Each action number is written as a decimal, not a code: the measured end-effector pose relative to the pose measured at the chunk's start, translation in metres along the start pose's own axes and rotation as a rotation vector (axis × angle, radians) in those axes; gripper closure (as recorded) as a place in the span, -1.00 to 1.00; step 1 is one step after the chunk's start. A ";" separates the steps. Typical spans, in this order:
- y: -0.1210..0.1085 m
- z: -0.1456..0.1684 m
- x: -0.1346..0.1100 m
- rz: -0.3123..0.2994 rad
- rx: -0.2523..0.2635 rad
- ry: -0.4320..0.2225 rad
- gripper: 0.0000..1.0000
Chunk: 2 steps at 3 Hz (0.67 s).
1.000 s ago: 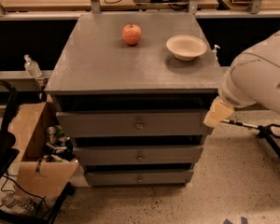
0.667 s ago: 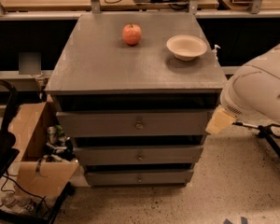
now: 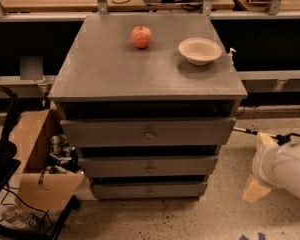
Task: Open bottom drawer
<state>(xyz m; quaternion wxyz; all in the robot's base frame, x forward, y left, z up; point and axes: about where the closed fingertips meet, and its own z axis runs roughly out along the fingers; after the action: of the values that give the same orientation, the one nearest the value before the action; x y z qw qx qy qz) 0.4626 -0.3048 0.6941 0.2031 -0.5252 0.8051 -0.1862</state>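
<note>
Lowered since the earlier frames, the white robot arm point(image 3: 285, 171) has dropped from beside the right end of the top drawer to the lower right of the view, level with the foot of the cabinet. Its tan-tipped gripper point(image 3: 255, 189) hangs over the speckled floor point(image 3: 155, 219), to the right of the cabinet's lower right corner and clear of it, touching nothing. The gripper is open.

The grey-painted wooden cabinet point(image 3: 115, 79) carries three drawer fronts, each with a small round metal knob at centre. The bottom drawer point(image 3: 120, 190), the narrowest and shallowest grey front, sits lowest, just above the floor, and appears pushed in, its knob point(image 3: 150, 189) untouched. Above it lie the mid-sized grey drawer front point(image 3: 115, 167) and the widest, tallest grey drawer front point(image 3: 105, 133), with a dark gap over each.

On the cabinet top, a round red apple point(image 3: 141, 36) rests near the back edge at about its middle. A shallow cream bowl point(image 3: 200, 50) rests near the back right corner, well apart from the apple.

An open brown cardboard box point(image 3: 37, 149) of clutter stands on the floor against the cabinet's left side.
</note>
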 end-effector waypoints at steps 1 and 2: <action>0.035 0.053 0.016 -0.142 -0.006 -0.085 -1.00; 0.053 0.098 0.003 -0.239 0.016 -0.199 -1.00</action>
<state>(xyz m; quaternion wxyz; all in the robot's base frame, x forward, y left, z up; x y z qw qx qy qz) 0.4717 -0.2962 0.5830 0.2624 -0.6317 0.7111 -0.1626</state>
